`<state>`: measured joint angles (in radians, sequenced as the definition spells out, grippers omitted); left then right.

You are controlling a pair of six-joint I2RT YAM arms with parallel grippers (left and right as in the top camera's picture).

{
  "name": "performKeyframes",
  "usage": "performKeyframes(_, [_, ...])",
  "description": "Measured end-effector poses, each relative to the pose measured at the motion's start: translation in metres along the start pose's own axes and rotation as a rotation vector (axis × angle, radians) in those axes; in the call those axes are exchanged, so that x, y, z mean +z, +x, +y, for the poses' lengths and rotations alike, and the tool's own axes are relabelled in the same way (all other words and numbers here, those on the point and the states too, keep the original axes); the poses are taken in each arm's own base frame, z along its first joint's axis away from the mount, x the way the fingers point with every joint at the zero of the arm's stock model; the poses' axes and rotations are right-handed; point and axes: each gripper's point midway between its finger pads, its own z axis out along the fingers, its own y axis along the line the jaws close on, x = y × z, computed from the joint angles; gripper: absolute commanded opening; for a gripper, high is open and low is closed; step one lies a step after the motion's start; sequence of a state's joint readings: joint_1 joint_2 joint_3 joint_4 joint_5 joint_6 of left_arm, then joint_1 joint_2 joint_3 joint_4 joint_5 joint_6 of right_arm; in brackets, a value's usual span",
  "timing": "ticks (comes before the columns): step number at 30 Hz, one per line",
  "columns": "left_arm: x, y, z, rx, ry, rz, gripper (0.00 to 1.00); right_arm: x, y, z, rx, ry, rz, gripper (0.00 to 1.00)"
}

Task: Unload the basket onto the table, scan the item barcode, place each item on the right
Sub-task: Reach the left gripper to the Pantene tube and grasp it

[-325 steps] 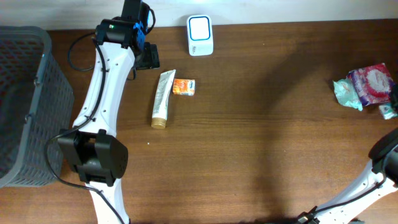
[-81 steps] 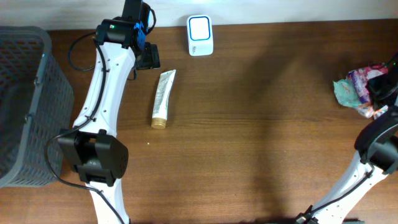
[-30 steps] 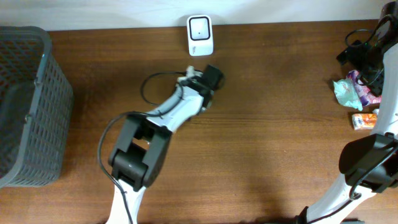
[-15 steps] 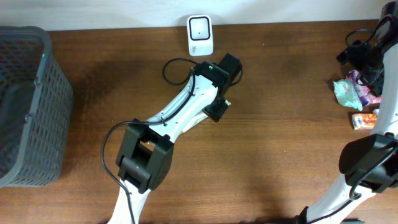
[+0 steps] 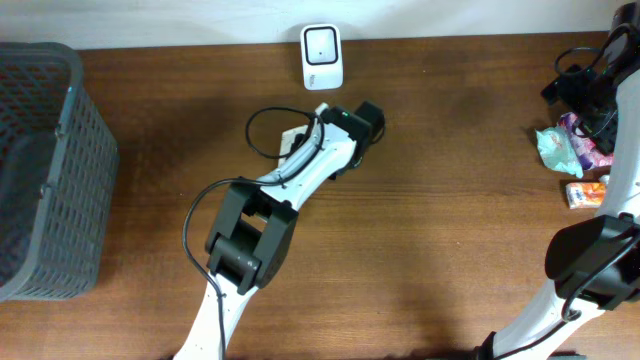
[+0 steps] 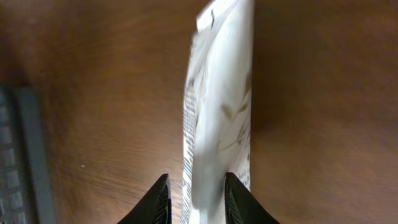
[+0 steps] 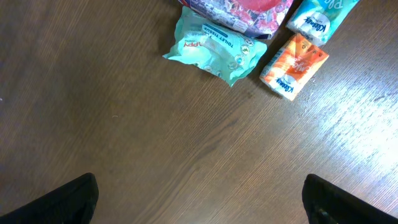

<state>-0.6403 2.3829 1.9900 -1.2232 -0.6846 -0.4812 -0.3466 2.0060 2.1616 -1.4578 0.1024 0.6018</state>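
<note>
The item is a white tube (image 6: 217,112) with fine print down one edge. It runs away from the left wrist camera over the brown table. My left gripper (image 6: 198,202) is shut on its near end, with a black fingertip (image 6: 158,199) on each side. In the overhead view my left arm (image 5: 320,160) reaches to just below the white scanner (image 5: 322,55) and hides most of the tube. My right gripper (image 7: 211,205) hangs open over bare wood, with nothing between its fingers.
A grey mesh basket (image 5: 40,170) stands at the table's left end. At the far right lie a teal tissue pack (image 7: 214,53), an orange packet (image 7: 293,65) and other wrapped goods (image 5: 585,135), below my right arm (image 5: 610,200).
My left arm has drawn back from its reach half a second ago, and its wrist now sits closer under the scanner. The right arm has risen from the right-hand items and opened its gripper.
</note>
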Motion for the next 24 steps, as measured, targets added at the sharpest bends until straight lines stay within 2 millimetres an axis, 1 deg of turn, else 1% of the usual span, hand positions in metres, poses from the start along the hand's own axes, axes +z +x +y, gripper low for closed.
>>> performKeyframes(1, [0.004, -0.005, 0.010, -0.064, -0.031, -0.013, 0.18, 0.000, 0.000, 0.000, 0.000, 0.000, 0.000, 0.99])
performKeyframes(2, [0.009, -0.009, 0.017, -0.112, -0.036, -0.013, 0.19, 0.000, 0.000, 0.000, 0.001, 0.000, 0.000, 0.99])
performKeyframes(3, [0.017, -0.011, 0.021, -0.163, -0.014, 0.004, 0.21, 0.000, 0.000, 0.000, 0.000, 0.000, 0.000, 0.99])
performKeyframes(4, [0.022, -0.010, 0.020, -0.190, 0.015, 0.025, 0.23, 0.000, 0.000, 0.000, 0.000, 0.000, 0.000, 0.99])
performKeyframes(6, [0.024, -0.007, 0.000, -0.234, 0.161, 0.088, 0.27, 0.000, 0.000, 0.000, 0.000, 0.000, 0.000, 0.99])
performKeyframes(7, [0.020, -0.009, -0.017, -0.251, 0.254, 0.103, 0.29, 0.000, 0.000, 0.000, 0.000, 0.000, 0.000, 0.99])
performKeyframes(8, [0.012, -0.012, -0.034, -0.264, 0.343, 0.115, 0.40, 0.000, 0.000, 0.000, 0.000, 0.000, 0.000, 0.99])
performKeyframes(9, [0.001, -0.010, -0.059, -0.255, 0.450, 0.137, 0.50, 0.000, 0.000, 0.000, 0.001, 0.000, 0.000, 0.99])
performKeyframes(11, [-0.002, -0.006, -0.079, -0.203, 0.499, 0.145, 0.53, 0.000, 0.000, 0.000, 0.000, 0.000, 0.000, 0.99])
performKeyframes(12, [-0.008, -0.006, -0.086, -0.183, 0.529, 0.144, 0.54, 0.000, 0.000, 0.000, 0.000, 0.000, 0.000, 0.99])
performKeyframes(13, [-0.011, -0.001, -0.088, -0.158, 0.534, 0.160, 0.55, 0.000, 0.000, 0.000, 0.001, 0.000, 0.000, 0.99])
performKeyframes(14, [-0.016, 0.001, -0.084, -0.139, 0.533, 0.182, 0.57, 0.000, 0.000, 0.000, 0.000, 0.000, 0.000, 0.99])
performKeyframes(15, [-0.025, -0.002, -0.075, -0.128, 0.533, 0.195, 0.59, 0.000, 0.000, 0.000, 0.000, 0.000, 0.000, 0.99])
performKeyframes(16, [-0.036, -0.005, -0.064, -0.122, 0.533, 0.206, 0.80, 0.000, 0.000, 0.000, 0.000, 0.000, -0.001, 0.99])
performKeyframes(17, [-0.047, -0.014, -0.044, -0.126, 0.536, 0.203, 0.99, 0.000, 0.000, 0.000, 0.000, 0.000, -0.001, 0.99])
performKeyframes(18, [-0.057, -0.032, -0.017, -0.144, 0.551, 0.169, 0.99, 0.000, 0.000, 0.000, 0.001, 0.000, 0.000, 0.99])
performKeyframes(19, [-0.060, -0.038, 0.001, -0.145, 0.554, 0.161, 0.99, 0.000, 0.000, 0.000, 0.000, 0.000, 0.000, 0.99])
performKeyframes(20, [-0.056, -0.040, 0.026, -0.148, 0.548, 0.172, 0.99, 0.000, 0.000, 0.000, 0.001, 0.000, 0.000, 0.99])
performKeyframes(21, [-0.042, -0.045, 0.054, -0.176, 0.541, 0.181, 0.99, 0.000, 0.000, 0.000, 0.000, 0.000, 0.000, 0.99])
performKeyframes(22, [-0.027, -0.037, 0.074, -0.180, 0.551, 0.230, 0.99, 0.000, 0.000, 0.000, 0.001, 0.000, 0.000, 0.99])
performKeyframes(23, [-0.016, -0.033, 0.083, -0.177, 0.600, 0.264, 0.99, 0.000, 0.000, 0.000, 0.001, 0.000, 0.000, 0.99])
performKeyframes(24, [0.003, -0.022, 0.086, -0.155, 0.728, 0.324, 1.00, 0.000, 0.000, 0.000, 0.000, 0.000, 0.000, 0.99])
